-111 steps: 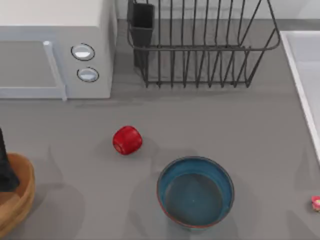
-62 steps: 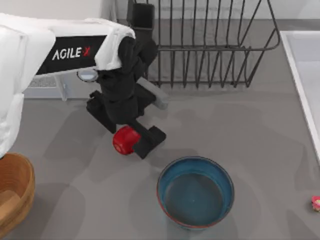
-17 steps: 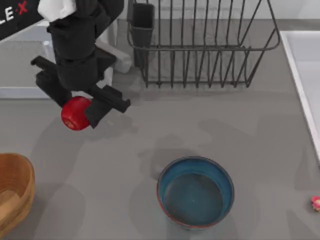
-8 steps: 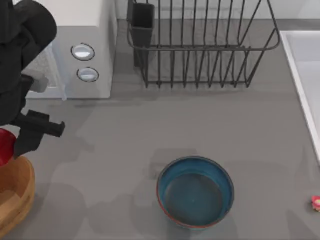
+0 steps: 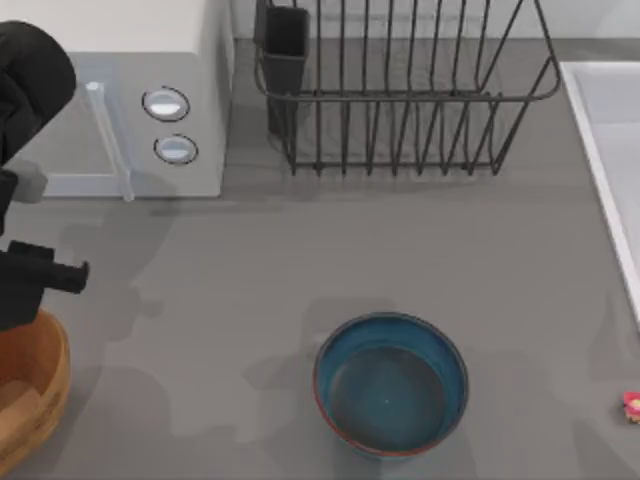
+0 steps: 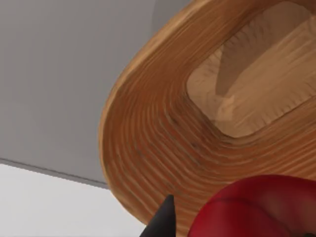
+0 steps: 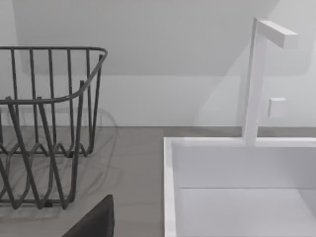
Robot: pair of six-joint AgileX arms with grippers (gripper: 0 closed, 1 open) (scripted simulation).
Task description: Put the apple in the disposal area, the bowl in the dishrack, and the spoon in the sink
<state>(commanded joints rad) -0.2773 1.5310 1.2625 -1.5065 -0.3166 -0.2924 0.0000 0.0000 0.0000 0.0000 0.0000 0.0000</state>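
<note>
My left gripper [image 5: 22, 285] hangs at the table's left edge, over the rim of the tan wooden disposal area [image 5: 30, 395]. In the left wrist view it is shut on the red apple [image 6: 256, 210], one dark fingertip [image 6: 164, 221] beside the fruit and the disposal area [image 6: 163, 143] just below. The teal-blue bowl [image 5: 390, 385] stands at the front centre. At the front right edge lies the tiny pink spoon [image 5: 632, 403]. The dishrack [image 5: 400, 95] stands at the back, the sink [image 5: 605, 140] at the right. A dark part of my right gripper [image 7: 94, 222] faces dishrack [image 7: 44, 128] and sink [image 7: 237, 187].
A white microwave [image 5: 110, 100] with two round knobs stands at the back left, just behind the left arm. A dark utensil cup [image 5: 283, 45] sits at the dishrack's left corner. A white faucet [image 7: 256, 79] rises behind the sink.
My left gripper carried the apple from the table's middle leftward and forward to above the basket. In the top view the apple is now hidden under the arm.
</note>
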